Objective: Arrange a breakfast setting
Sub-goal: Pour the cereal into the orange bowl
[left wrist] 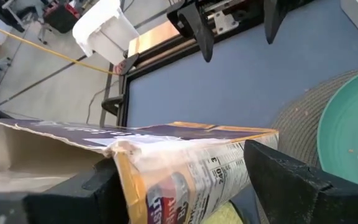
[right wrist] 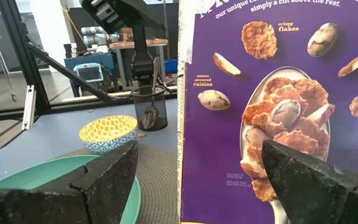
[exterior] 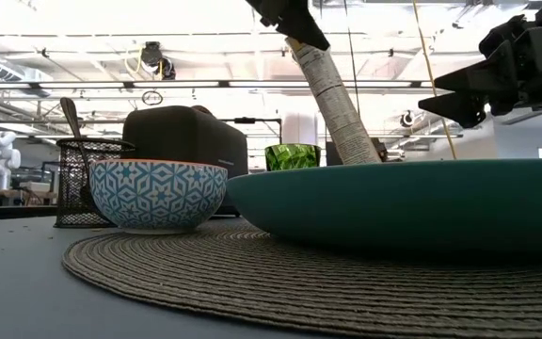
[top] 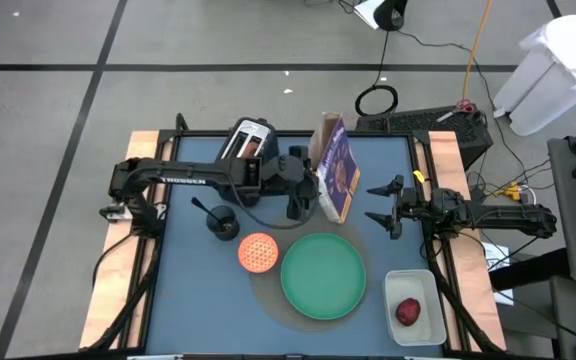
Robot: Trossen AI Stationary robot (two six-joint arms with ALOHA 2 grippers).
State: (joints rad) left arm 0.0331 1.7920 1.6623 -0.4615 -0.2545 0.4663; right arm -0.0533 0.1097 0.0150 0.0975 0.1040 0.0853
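The purple cereal box [top: 336,170] leans toward the table's left, and its picture face fills the right half of the right wrist view [right wrist: 278,106]. My left gripper [top: 308,190] is still open, closing on its top end. My right gripper [top: 381,203] is open and empty just right of the box, its fingers pointing at the purple face. The large green plate [top: 323,275] and the small bowl [top: 257,252], orange inside, rest on a round woven mat. The dark-red fruit [top: 408,312] lies in the white tub [top: 413,285]. A spoon [exterior: 71,118] stands in a black mesh cup [top: 224,222]. I see no bagel plainly. My left gripper has the box between its two fingers near the torn-open top end [left wrist: 129,162]; the narrow printed side panel [left wrist: 197,174] shows between them. The fingers come from above and from the table's left. The box is tilted below them [exterior: 332,94]; the plate hides its lower end.
A dark toaster [top: 248,140] stands at the far left of the blue table top. A green glass [exterior: 292,155] shows behind the plate in the low view. Wooden rails [top: 448,160] run along both table sides. Free blue surface lies at the near left.
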